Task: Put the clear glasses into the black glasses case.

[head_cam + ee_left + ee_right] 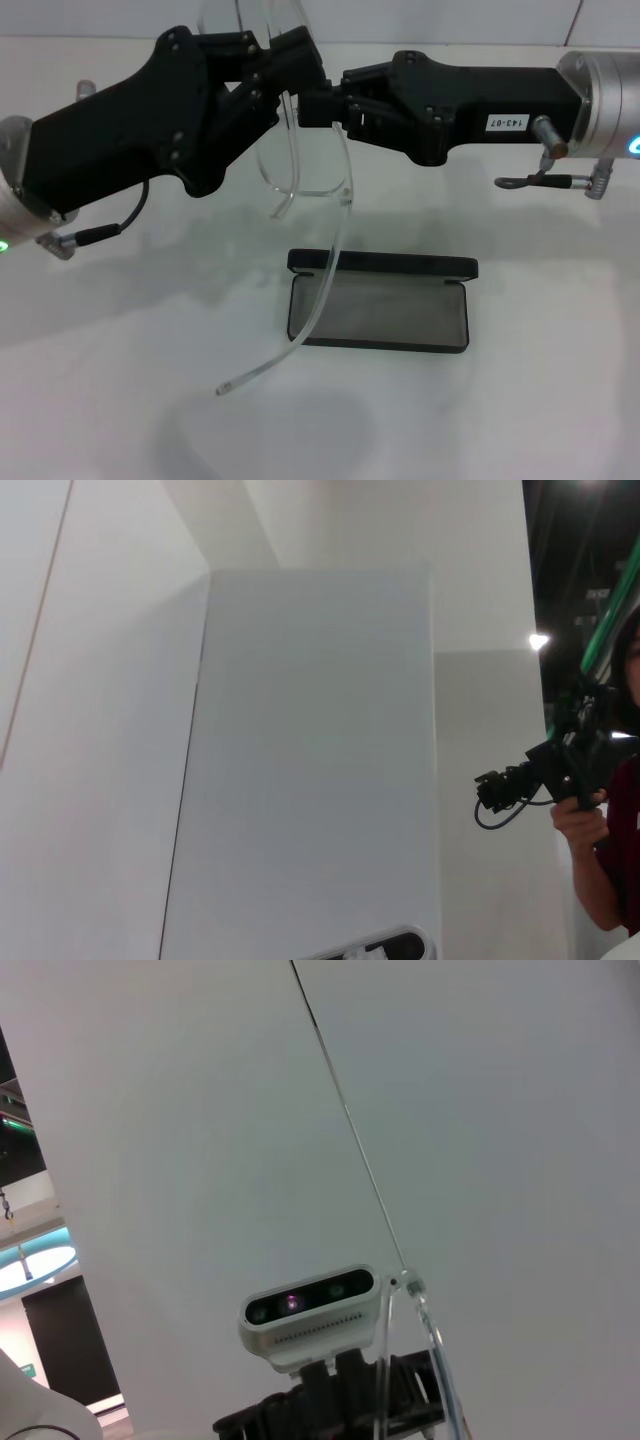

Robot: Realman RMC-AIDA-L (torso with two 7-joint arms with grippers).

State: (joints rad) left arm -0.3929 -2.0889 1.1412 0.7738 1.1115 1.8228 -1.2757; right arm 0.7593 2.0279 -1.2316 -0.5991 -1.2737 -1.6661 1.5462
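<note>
Both arms meet high above the table in the head view and hold the clear glasses [305,160] between them. My left gripper [288,72] comes in from the left, its black fingers shut on the upper part of the frame. From the right, my right gripper [322,106] is shut on the frame near one hinge. One long clear arm hangs down unfolded in front of the black glasses case [400,312], its tip well above the table. The case lies open on the table below, grey lining up. In the right wrist view a piece of the clear glasses [440,1360] shows close up.
The white table [540,380] surrounds the case. The left wrist view shows only white walls, a person [610,810] holding a black device far off, and part of a white camera at the bottom edge. The right wrist view looks up at a white camera [310,1310].
</note>
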